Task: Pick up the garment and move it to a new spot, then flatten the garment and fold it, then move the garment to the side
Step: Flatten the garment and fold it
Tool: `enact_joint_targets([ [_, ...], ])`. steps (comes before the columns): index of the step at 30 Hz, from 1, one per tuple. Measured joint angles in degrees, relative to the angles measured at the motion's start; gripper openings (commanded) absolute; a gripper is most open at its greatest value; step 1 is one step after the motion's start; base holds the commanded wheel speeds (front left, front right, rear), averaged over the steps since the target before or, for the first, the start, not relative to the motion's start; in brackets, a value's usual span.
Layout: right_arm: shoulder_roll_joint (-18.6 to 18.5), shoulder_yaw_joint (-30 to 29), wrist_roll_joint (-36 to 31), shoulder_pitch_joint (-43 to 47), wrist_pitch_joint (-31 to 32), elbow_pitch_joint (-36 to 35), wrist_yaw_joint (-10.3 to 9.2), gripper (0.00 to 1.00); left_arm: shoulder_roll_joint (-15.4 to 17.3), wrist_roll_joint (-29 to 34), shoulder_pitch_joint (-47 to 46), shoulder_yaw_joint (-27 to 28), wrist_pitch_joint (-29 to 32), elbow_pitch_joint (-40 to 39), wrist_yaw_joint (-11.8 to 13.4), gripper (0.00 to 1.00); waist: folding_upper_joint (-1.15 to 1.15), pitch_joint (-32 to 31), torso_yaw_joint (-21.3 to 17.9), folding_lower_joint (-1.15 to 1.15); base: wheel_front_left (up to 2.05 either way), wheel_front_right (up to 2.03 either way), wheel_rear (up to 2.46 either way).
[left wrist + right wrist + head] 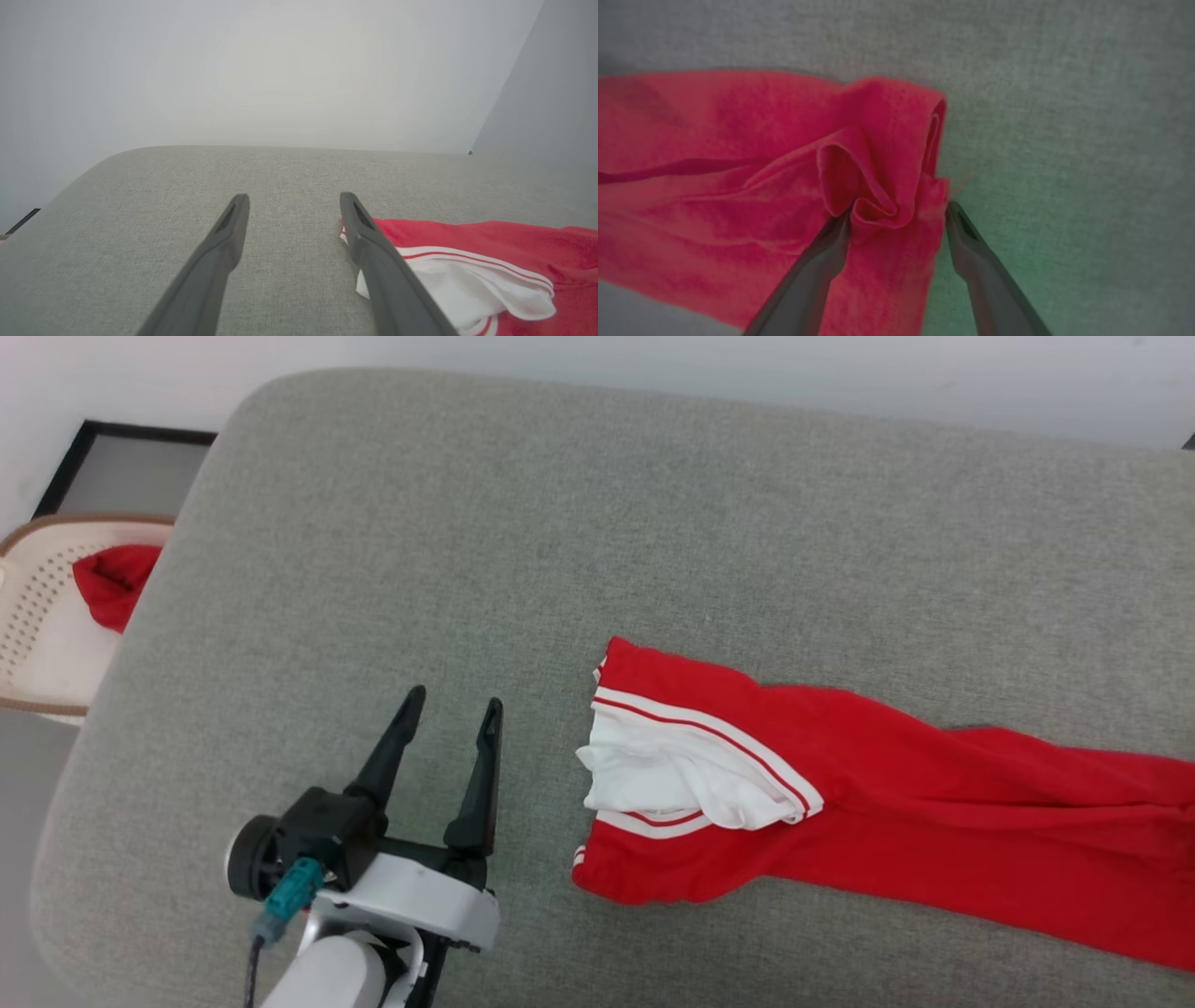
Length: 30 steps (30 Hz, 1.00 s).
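Grey upholstered surface (597, 523); beyond its left edge, a cream perforated basket (28, 607) — plain red cloth scrap (112, 581) inside.

I am looking along my left gripper (294, 201), and its two long dark fingers (219, 252) are standing wide apart with bare grey woven upholstered surface (280, 172) between them. They are pointing out across it, well above it; they are not touching it. The red jersey-style garment (467, 233), with its white sleeve and red-white striped trim, is lying at the lower right, and the finger on the view's right is covering its near edge. A pale wall (261, 70) is rising behind the surface's rounded far edge, and a short dark strip (21, 221) is showing at the far left.
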Motion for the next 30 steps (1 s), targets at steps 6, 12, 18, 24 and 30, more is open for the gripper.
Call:
enact_joint_targets([
  [6,0.49,-0.54,-1.22,0.05,0.64,-0.74,-0.01,0.47,-4.47,3.88,1.11,3.89,0.0,3.67,-3.54,1.0,0.0,1.69,0.85,0.0,0.0,0.0,0.0],
  [12,1.77,-0.57,-1.05,0.58,-1.62,-1.77,-0.02,0.0,-7.48,7.1,2.0,7.33,0.0,5.28,-6.68,1.0,0.0,1.9,0.88,0.0,0.0,0.0,0.0],
  [18,2.49,-0.85,-1.02,0.76,-5.09,-1.33,0.05,0.0,-9.18,9.14,2.68,10.74,0.0,6.03,-9.26,1.0,0.0,1.26,-0.34,0.0,0.0,0.0,0.0],
  [24,1.97,-3.83,-2.45,0.05,-10.34,0.73,0.2,0.0,-10.33,10.91,3.81,14.01,0.0,5.77,-10.81,1.0,0.0,0.8,-2.41,0.0,0.0,0.0,0.0],
  [30,-1.44,-10.29,-5.49,0.6,-14.11,5.53,0.05,0.0,-11.45,12.56,5.14,16.3,0.0,5.6,-12.07,1.0,0.0,0.16,-4.48,0.0,0.0,0.0,0.0],
])
